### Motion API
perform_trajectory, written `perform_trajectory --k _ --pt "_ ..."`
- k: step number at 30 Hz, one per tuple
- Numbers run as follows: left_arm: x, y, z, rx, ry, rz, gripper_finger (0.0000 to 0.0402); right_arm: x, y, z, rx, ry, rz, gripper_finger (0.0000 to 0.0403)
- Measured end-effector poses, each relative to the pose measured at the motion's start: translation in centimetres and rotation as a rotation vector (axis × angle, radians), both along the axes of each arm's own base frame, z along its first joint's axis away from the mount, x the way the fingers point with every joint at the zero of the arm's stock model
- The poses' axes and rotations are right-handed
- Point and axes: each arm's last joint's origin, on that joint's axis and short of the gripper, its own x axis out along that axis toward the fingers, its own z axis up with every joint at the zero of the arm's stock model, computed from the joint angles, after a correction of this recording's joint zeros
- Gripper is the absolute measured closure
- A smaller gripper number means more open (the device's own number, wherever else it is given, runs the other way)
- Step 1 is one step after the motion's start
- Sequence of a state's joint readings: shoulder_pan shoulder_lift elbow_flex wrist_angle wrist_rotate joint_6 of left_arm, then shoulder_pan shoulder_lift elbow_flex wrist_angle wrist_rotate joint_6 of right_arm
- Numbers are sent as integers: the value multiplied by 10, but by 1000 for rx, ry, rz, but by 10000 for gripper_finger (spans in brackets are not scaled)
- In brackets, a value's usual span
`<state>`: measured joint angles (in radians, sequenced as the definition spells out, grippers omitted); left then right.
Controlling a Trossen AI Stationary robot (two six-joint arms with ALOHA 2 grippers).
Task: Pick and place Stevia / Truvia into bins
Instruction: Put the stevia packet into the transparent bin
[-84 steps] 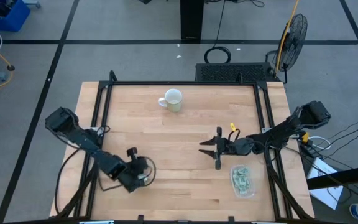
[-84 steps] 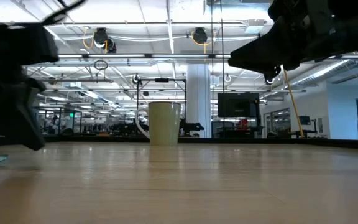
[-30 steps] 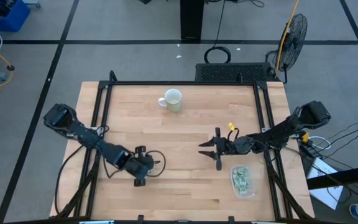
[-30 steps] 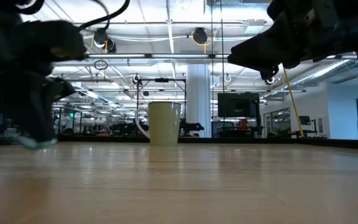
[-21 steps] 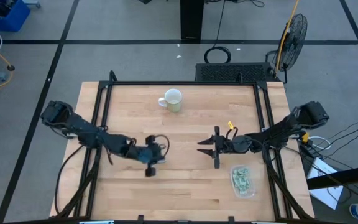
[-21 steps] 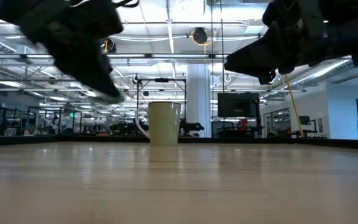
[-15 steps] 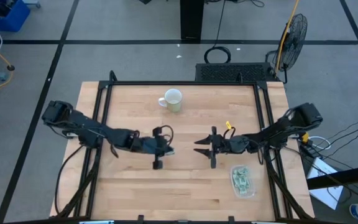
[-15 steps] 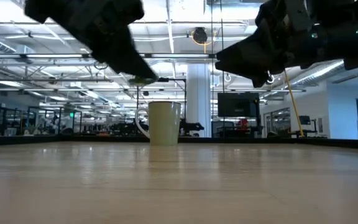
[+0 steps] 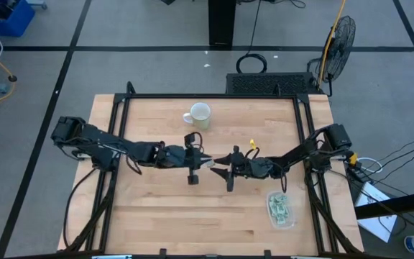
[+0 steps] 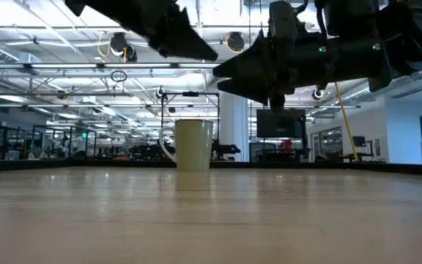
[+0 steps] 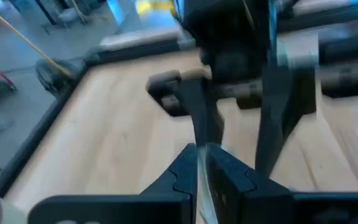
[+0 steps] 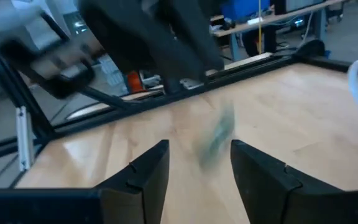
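Pale green packet (image 12: 216,138) pinched in my left tool (image 9: 205,162); I keep my part-open right tool (image 9: 216,171) level around it, closing before the left lets go.

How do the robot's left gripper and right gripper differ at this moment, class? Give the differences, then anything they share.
The left gripper has its fingers nearly closed on a thin sweetener packet, while the right gripper stands partly open and holds nothing. The left gripper reaches in from the table's left side, the right gripper from the right. Both hang above mid-table, tips facing each other, close together.
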<state>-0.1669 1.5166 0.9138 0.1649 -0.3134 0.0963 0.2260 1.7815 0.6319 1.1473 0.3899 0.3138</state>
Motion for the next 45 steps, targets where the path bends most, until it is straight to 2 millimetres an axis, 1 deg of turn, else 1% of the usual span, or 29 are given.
perform_trajectory --k 2,4,6,8,10,14,17,21,25,28,31,35,45 --pt "7 1 -1 -4 -37 11 361 2 -1 4 -17 -11 -5 240" --pt "7 0 -9 9 0 17 361 5 -2 9 -21 -38 -10 240" --pt "14 -1 -12 31 -27 12 360 6 -5 11 -19 -53 -19 240" --pt "11 -2 -14 67 2 22 360 5 -7 8 -24 -31 -24 242" --pt "12 -4 -12 72 -11 24 360 5 -7 4 -31 12 -24 242" --pt "9 -4 -15 105 29 62 360 3 -7 -4 -87 97 -14 243" --pt "5 -1 -6 168 2 167 360 2 -13 -16 -81 215 -32 243" --pt "-4 4 11 209 -46 309 360 4 -22 -30 0 291 -14 243" --pt "-15 4 30 181 -103 320 360 8 -26 -46 27 343 -3 243" --pt "-21 2 39 160 -129 302 360 14 -23 -53 15 367 66 243" --pt "-25 1 42 151 -127 283 360 22 -20 -61 -19 389 117 243" --pt "-25 2 41 158 -114 278 360 27 -19 -72 -67 424 128 237" --pt "-27 2 34 154 -50 270 360 28 -19 -77 -167 464 153 194"
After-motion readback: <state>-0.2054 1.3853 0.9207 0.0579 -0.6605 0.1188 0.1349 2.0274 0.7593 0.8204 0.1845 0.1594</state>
